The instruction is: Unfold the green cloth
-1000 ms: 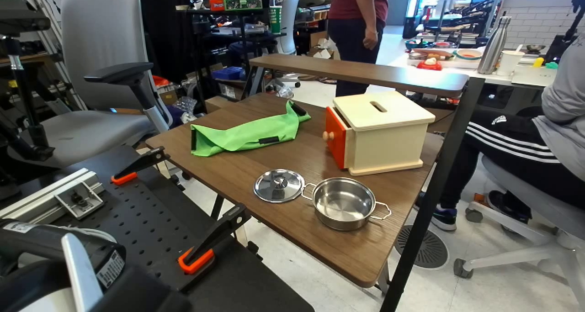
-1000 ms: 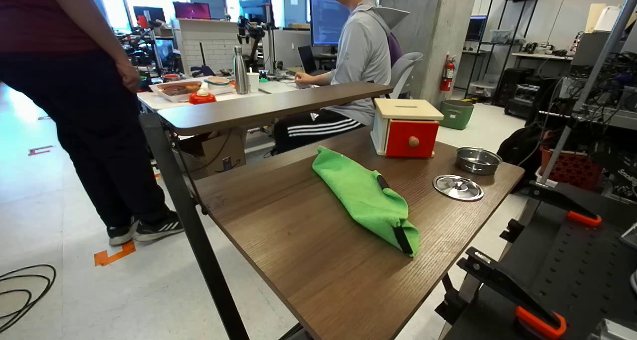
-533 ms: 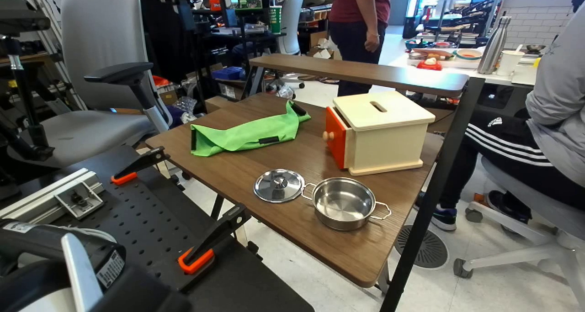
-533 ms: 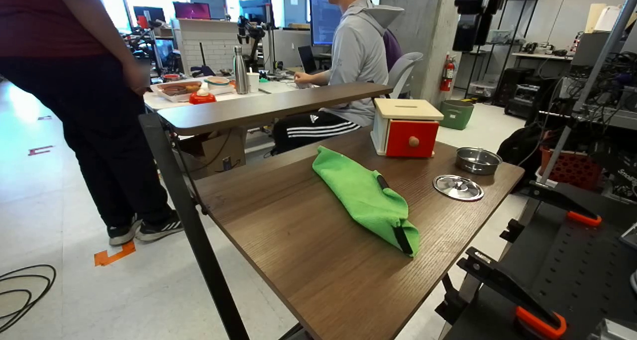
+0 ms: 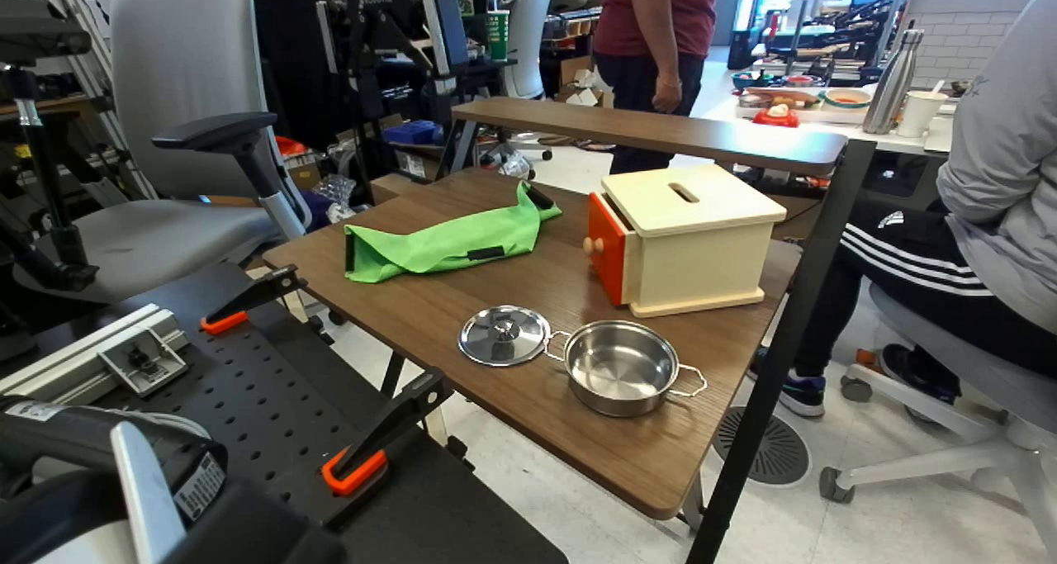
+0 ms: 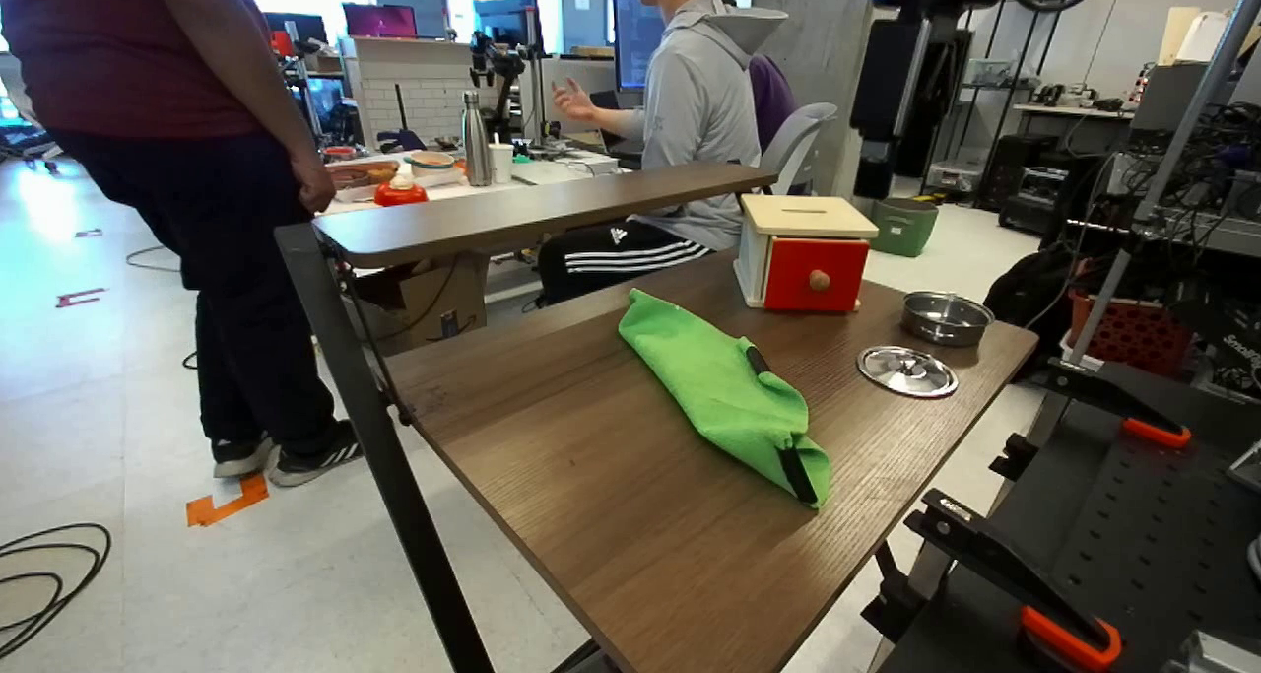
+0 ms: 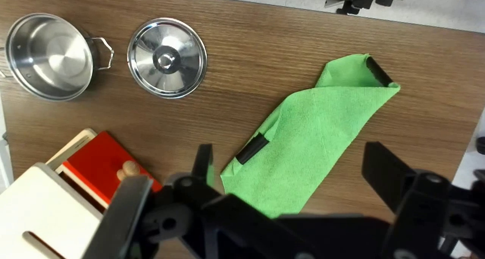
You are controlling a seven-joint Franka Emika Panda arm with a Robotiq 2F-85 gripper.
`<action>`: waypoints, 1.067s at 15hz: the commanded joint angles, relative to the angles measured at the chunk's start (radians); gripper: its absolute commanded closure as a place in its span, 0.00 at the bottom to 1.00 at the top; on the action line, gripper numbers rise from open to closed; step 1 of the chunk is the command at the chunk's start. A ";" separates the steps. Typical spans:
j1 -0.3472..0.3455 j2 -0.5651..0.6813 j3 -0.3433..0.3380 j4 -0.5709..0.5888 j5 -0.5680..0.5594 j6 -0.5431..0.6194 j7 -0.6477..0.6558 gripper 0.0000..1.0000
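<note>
The gripper is being held in the air above the table, and its two fingers are standing spread wide apart. Below the gripper, and between the fingers in the wrist view, the green cloth is lying on the table, well apart from them. It is being seen folded into a long, creased shape, with one dark strip at its edge and a second dark strip at the end farther from the gripper; the part lowest in this view is being hidden by the gripper's body. Beside the finger at the left of the wrist view, the wooden box is being partly covered, and its red drawer front is standing slightly out. Farther ahead of the same finger, a steel lid is lying with its knob upward; beyond it, just beside with a gap, a steel pot is standing upright. Well apart from the gripper, a seated person in grey and a standing person in dark red are being shown in both exterior views.
</note>
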 commanded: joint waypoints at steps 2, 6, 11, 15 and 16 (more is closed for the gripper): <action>-0.013 0.114 -0.011 0.066 0.060 0.045 0.085 0.00; -0.014 0.192 -0.022 0.094 0.072 0.095 0.199 0.00; -0.009 0.283 -0.043 0.161 0.062 0.083 0.299 0.00; -0.003 0.358 -0.056 0.225 0.061 0.064 0.336 0.00; -0.001 0.380 -0.059 0.242 0.058 0.060 0.342 0.00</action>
